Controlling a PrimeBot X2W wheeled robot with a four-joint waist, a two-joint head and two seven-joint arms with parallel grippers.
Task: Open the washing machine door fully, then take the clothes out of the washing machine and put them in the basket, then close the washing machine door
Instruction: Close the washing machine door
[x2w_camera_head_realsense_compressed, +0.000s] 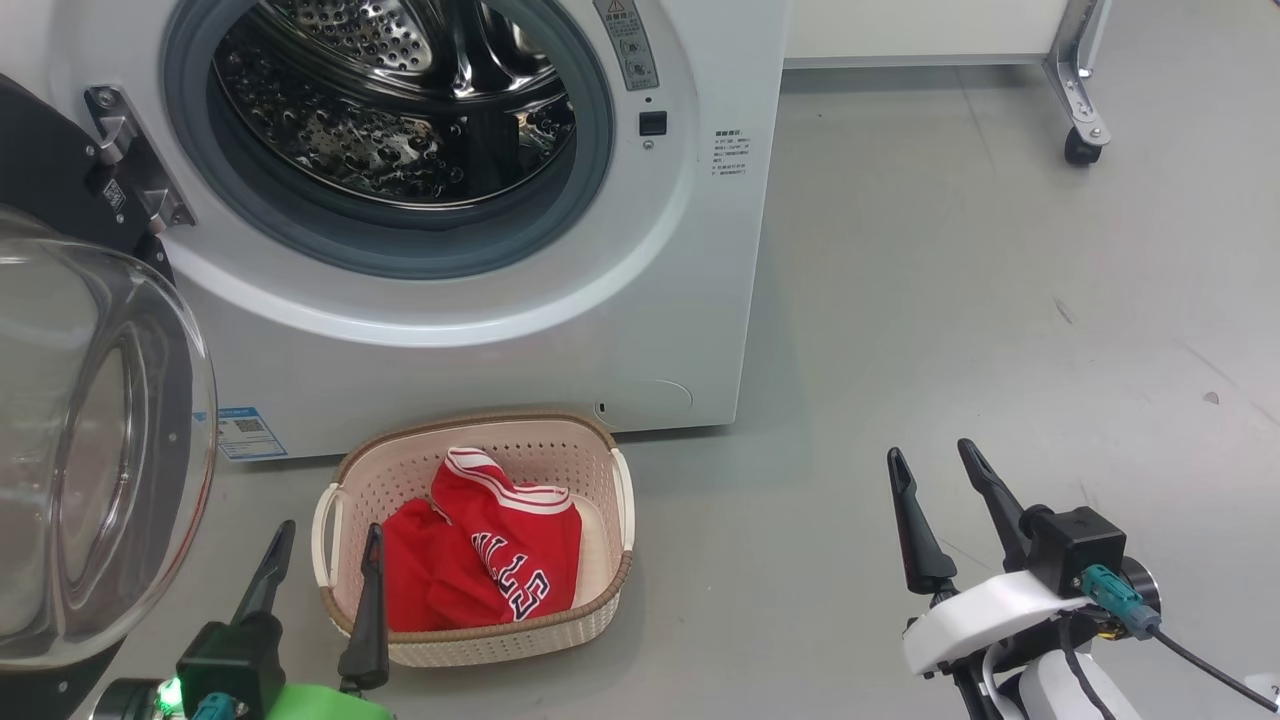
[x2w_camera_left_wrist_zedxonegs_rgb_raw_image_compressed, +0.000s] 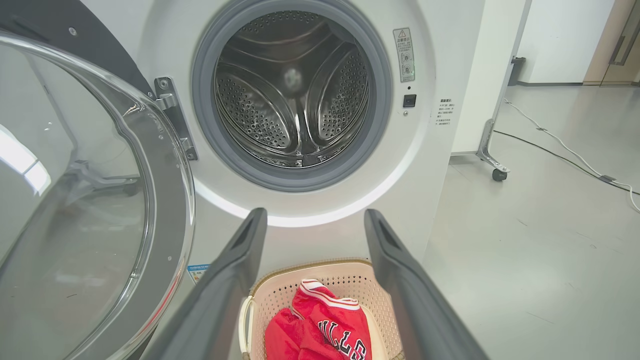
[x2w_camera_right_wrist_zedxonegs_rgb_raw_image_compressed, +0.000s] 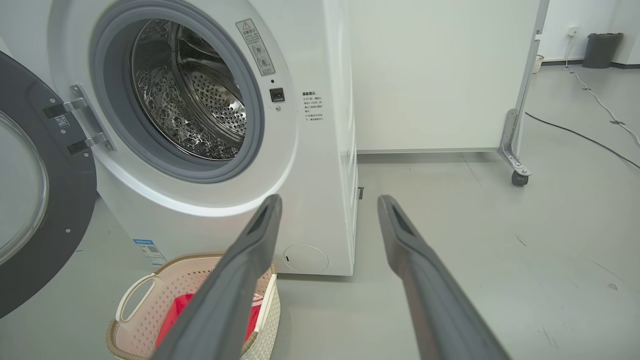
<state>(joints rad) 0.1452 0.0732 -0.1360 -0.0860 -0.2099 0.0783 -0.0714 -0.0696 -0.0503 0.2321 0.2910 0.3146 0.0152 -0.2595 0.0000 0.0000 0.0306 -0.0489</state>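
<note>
Washing machine door stands swung wide at my left, and the steel drum of the washing machine is exposed. Clothes, one red jersey, lie crumpled in the basket on the floor just before the machine. My left gripper hangs by the basket's left side, fingers spread, grasping nothing. My right gripper is well off to the right, likewise spread and empty.

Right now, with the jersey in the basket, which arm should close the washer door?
Left, probably. The open washing machine door stands on the robot's left, close beside the open, empty left tool. The right tool is farther off, beyond the basket.
</note>
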